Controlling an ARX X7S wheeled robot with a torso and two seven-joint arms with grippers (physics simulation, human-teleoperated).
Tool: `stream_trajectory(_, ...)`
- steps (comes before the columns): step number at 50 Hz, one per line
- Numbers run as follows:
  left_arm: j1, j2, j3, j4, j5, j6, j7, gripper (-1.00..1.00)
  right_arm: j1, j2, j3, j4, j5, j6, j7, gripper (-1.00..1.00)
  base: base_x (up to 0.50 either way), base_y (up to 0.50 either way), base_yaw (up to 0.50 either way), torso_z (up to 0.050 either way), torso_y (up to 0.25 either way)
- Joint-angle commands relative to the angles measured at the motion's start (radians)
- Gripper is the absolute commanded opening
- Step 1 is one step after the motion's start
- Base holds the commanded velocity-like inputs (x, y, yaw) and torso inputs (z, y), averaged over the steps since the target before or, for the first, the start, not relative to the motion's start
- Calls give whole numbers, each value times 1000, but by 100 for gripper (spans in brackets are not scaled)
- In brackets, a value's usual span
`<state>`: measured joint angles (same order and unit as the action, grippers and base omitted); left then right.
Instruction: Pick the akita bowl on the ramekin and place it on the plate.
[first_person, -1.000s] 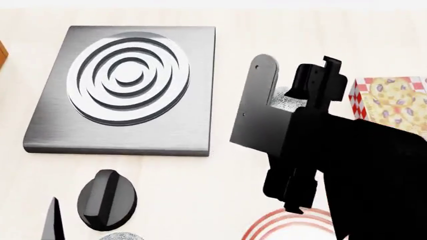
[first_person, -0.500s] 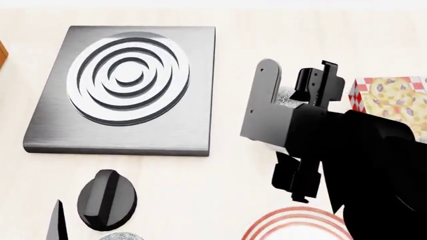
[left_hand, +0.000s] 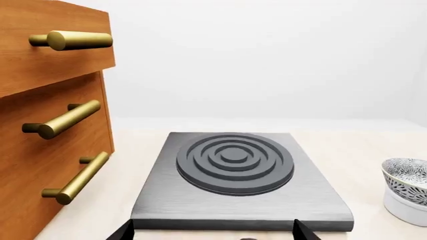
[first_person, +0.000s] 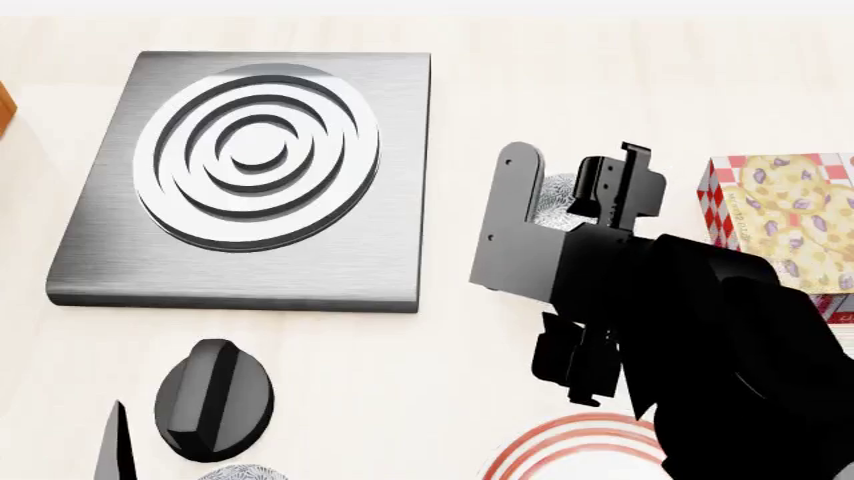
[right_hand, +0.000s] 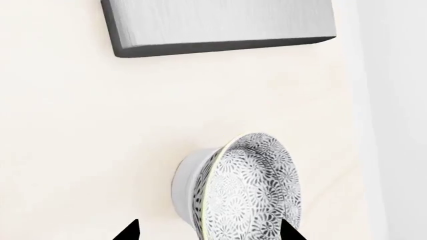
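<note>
The akita bowl (right_hand: 250, 192), grey-and-white patterned, sits on the white ramekin (right_hand: 185, 181). In the right wrist view my right gripper (right_hand: 210, 232) is open, its two dark fingertips either side of the stack and touching nothing. In the head view only a sliver of the bowl (first_person: 555, 196) shows behind the right gripper (first_person: 594, 192). The bowl (left_hand: 407, 176) on the ramekin (left_hand: 403, 207) also appears in the left wrist view. The red-ringed plate (first_person: 567, 448) lies at the near edge, partly under the right arm. My left gripper (left_hand: 213, 235) is open and empty in front of the hotplate.
A grey hotplate (first_person: 254, 170) with raised rings lies at the left. A wooden drawer unit (left_hand: 53, 125) with brass handles stands beside it. A red-and-yellow box (first_person: 781, 215) is at the right. A second patterned bowl (first_person: 243, 472) peeks in at the bottom edge.
My right gripper has shifted slightly left and nearer in the head view, closing in on the bowl on the ramekin. The left arm and all objects stay put.
</note>
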<state>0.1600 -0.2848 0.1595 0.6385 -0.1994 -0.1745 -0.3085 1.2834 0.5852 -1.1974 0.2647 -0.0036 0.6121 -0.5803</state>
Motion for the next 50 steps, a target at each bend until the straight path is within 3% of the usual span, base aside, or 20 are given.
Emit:
stream_trajectory(1, -1, -5, 1, -4, -7, 4, -9, 100, 7, -44, -10, 108, -15, -56, 15, 100, 0, 0, 0, 0, 0)
stream_trajectory(36, -2, -20, 15, -6, -17, 10, -29, 100, -10, -99, 11, 277, 2, -141, 53, 100, 0, 0, 0, 0, 0)
stream_trajectory(37, -2, -20, 17, -8, -16, 11, -29, 100, -9, -96, 14, 269, 2, -140, 57, -100, 0, 0, 0, 0, 0)
stream_trajectory(50, -9, -22, 26, -26, -21, 12, -31, 100, -19, -85, 13, 254, 7, -132, 52, -100, 0, 0, 0, 0, 0)
